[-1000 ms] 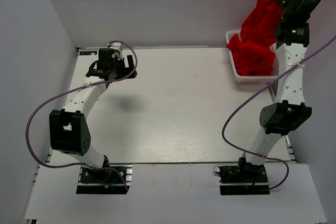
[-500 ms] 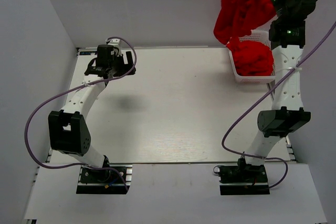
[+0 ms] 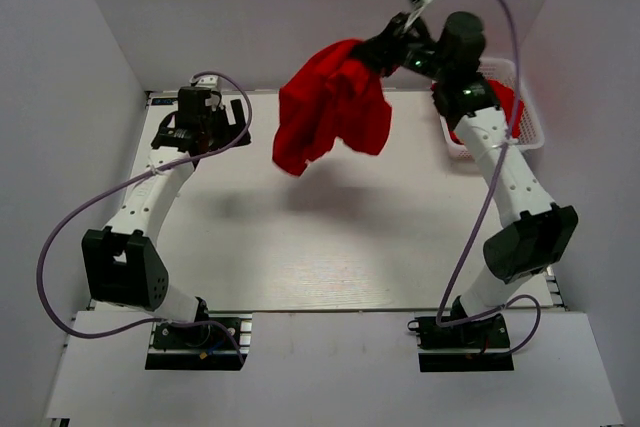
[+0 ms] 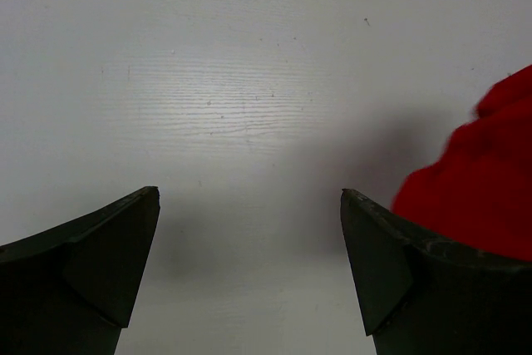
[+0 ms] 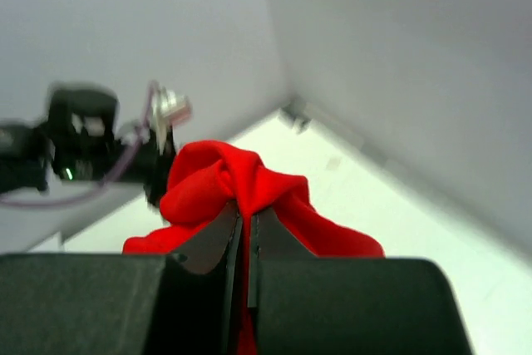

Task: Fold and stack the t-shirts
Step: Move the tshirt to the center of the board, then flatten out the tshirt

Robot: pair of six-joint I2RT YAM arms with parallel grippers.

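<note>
Above the far middle of the surface (image 3: pixel 350 237), one red t-shirt (image 3: pixel 332 119) is hanging in the air, bunched up and not touching down. Pinching it is the right end effector (image 5: pixel 247 224), fingers closed tight on a gathered fold at the top of the bundle, with the rest drooping down and to the left. Over at the far left the left end effector (image 4: pixel 249 205) is hovering above bare surface, fingers spread wide and gripping nothing; a bit of red cloth is showing at the right edge of its view. Other t-shirts (image 3: pixel 508 105) are sitting in the white basket (image 3: pixel 532 135) at the far right.

Handling, as a judgement: the cloth is looking light, soft and limp, sagging from a single pinch, so it is likely landing crumpled if simply released. It is neither fragile nor slippery, though a thin pinch may be catching only one layer. The best holds are probably the shoulder seams or hem corners, one per end effector, for spreading it flat. Which part is being pinched cannot be told, since the collar and sleeves are hidden in the bundle. The low left hanging edge is looking like the sensible second grab.
</note>
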